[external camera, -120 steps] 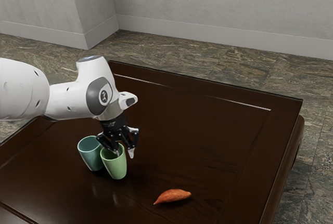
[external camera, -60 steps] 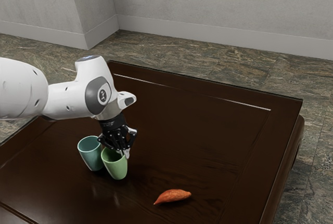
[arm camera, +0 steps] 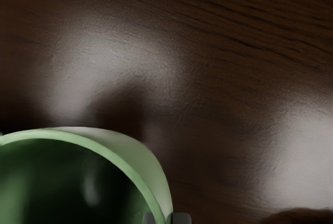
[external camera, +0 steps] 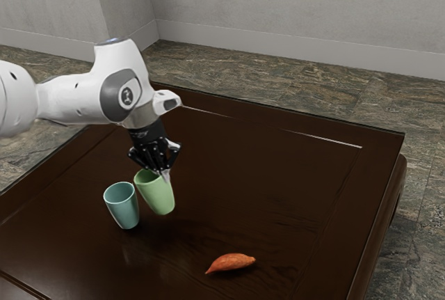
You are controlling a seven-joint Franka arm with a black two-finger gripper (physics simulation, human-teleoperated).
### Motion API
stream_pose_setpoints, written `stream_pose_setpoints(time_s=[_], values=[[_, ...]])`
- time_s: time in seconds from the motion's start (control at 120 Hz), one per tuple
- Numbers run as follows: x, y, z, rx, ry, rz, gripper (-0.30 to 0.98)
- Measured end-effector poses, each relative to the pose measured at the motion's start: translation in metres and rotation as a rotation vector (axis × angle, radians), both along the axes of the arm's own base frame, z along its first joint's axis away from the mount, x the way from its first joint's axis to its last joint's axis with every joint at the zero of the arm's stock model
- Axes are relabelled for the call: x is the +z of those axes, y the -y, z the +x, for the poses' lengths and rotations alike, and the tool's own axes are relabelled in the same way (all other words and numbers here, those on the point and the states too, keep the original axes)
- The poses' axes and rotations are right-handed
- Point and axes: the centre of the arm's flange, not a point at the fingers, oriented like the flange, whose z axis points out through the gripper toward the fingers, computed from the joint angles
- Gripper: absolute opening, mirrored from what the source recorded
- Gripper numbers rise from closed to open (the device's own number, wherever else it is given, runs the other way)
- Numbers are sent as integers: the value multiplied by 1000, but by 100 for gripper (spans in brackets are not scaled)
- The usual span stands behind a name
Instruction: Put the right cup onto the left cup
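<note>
My gripper [external camera: 164,173] is shut on the wall of the green cup [external camera: 157,193], one finger inside the rim and one outside. The green cup hangs above the table, slightly tilted, its base raised off the surface. Beside it, on the exterior view's left, the teal cup [external camera: 122,207] stands upright on the table. In the wrist view the green cup [arm camera: 156,174] shows its open mouth, with the fingertips of my gripper [arm camera: 165,218] on either side of its wall.
An orange sweet potato [external camera: 231,263] lies on the dark wooden table [external camera: 278,195], nearer the exterior camera and toward the exterior view's right. The table's far edge runs behind the arm.
The fingers have closed on the green cup's wall, and my hand has risen with the cup, lifting it off the table. The teal cup and the sweet potato have stayed put.
</note>
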Motion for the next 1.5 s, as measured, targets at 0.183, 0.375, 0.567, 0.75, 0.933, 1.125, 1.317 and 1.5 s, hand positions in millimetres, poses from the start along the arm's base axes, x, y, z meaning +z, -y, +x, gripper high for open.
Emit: stream_pose_setpoints(time_s=[0.183,0.375,0.567,0.75,0.933,1.125,1.317,1.5], values=[[29,-25,-1,0,1,64,-10],[64,-37,4,17,7,136,-10],[72,-57,-5,112,-34,186,-10],[52,-62,-15,155,-91,133,-10],[43,-68,-21,181,-121,104,-10],[44,-72,-25,195,-130,101,-10],[49,-87,-23,220,-120,103,-10],[55,-88,-12,211,-95,116,-10]])
